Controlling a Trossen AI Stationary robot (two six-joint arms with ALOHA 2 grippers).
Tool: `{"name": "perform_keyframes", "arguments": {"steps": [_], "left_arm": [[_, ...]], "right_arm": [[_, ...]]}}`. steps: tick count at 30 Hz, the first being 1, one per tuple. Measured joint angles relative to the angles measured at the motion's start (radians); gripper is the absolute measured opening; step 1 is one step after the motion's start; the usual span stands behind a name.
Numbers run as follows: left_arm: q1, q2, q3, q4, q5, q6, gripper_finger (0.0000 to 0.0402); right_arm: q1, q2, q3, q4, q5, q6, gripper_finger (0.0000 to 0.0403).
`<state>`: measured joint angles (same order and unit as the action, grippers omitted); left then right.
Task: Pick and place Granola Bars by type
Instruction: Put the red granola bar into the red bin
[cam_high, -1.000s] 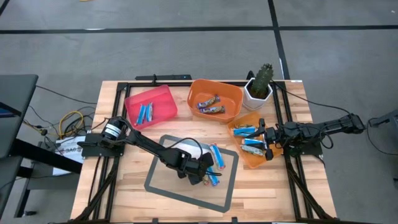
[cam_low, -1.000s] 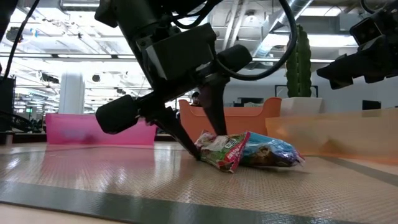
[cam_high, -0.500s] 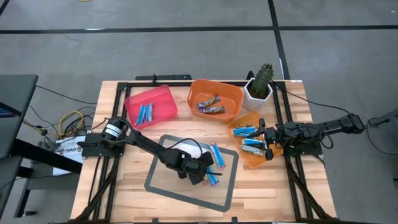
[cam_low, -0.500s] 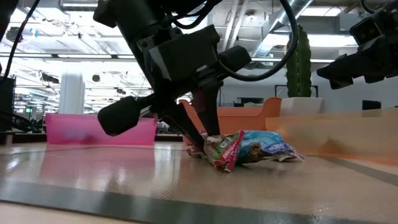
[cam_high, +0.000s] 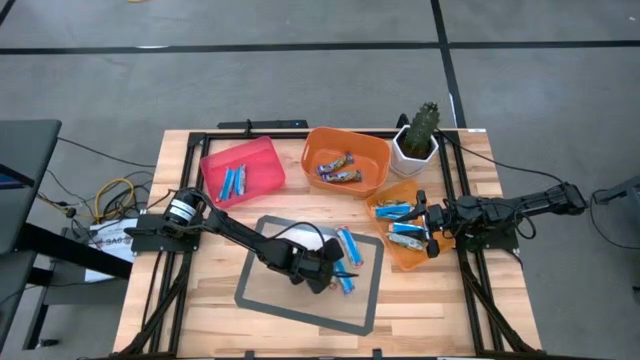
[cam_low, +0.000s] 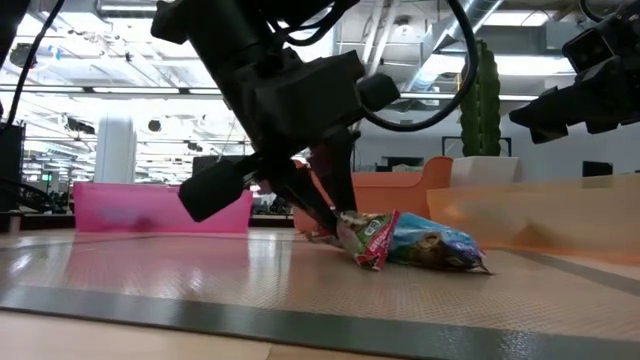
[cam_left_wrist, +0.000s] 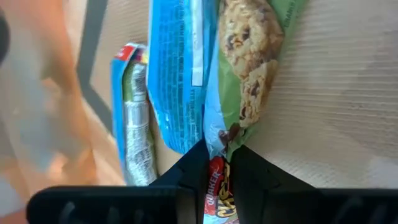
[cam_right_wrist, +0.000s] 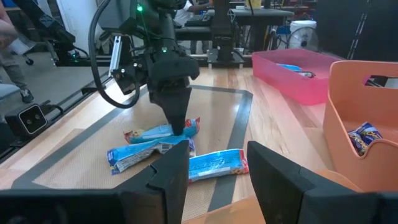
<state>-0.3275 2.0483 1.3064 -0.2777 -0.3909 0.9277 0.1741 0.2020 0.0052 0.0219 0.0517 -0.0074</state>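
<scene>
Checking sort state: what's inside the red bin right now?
In the high view the red bin holds two blue-wrapped bars lying side by side; the rest of its floor shows bare. In the low view its wall hides the contents.

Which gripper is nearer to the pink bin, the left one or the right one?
The left. The left gripper is on the mat, shut on a granola bar, in front of the pink bin. The right gripper is over the far-right orange bin, farther away.
</scene>
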Motion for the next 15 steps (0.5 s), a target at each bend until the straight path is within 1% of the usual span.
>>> {"name": "perform_keyframes", "arguments": {"steps": [5, 12, 15], "left_arm": [[-0.007, 0.0, 0.04, -0.019, -0.04, -0.065, 0.0049], [-0.017, 0.0, 0.121, -0.114, -0.037, -0.147, 0.0049], [-0.016, 0.0, 0.154, -0.15, -0.038, -0.211, 0.0049]], "right_arm": [[0.0, 0.0, 0.0, 0.0, 0.0, 0.0, 0.0154], [0.0, 0.0, 0.0, 0.0, 0.0, 0.0, 0.0154], [0.0, 0.0, 0.0, 0.0, 0.0, 0.0, 0.0154]]}}
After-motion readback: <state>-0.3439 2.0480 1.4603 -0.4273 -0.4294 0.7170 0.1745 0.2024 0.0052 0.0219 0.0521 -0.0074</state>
